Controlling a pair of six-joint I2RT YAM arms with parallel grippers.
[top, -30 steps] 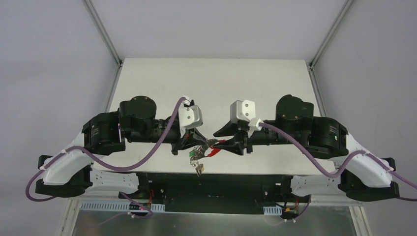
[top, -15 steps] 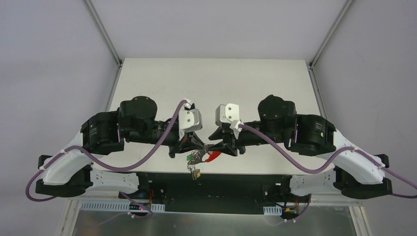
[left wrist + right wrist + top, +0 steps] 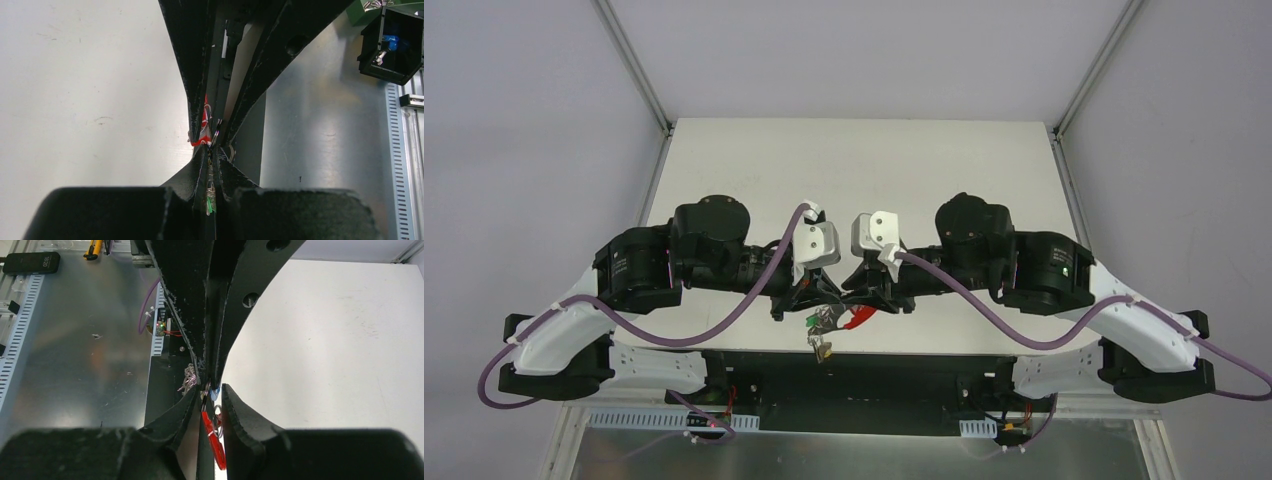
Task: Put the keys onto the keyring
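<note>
**Mid-threading, tip to tip**

Holding the keyring (image 3: 858,316) above the near edge of the desk (image 3: 864,170), pinched by the left end effector (image 3: 212,167), the right end effector (image 3: 210,395) still closing at the red clip (image 3: 212,442). Probably calls for prying a ring open next. One keyring, two end effectors; keys (image 3: 823,346) dangling, too bunched to count.

I've run the right claw (image 3: 856,297) in toward the left claw (image 3: 822,296); the gap between tips is gone, they now meet nose to nose. The keyring (image 3: 858,318), red clip earlier out in the open between claws, now sits just under the right claw's tips. Hanging keys (image 3: 822,346) drifted slightly toward the left claw's side.
</note>
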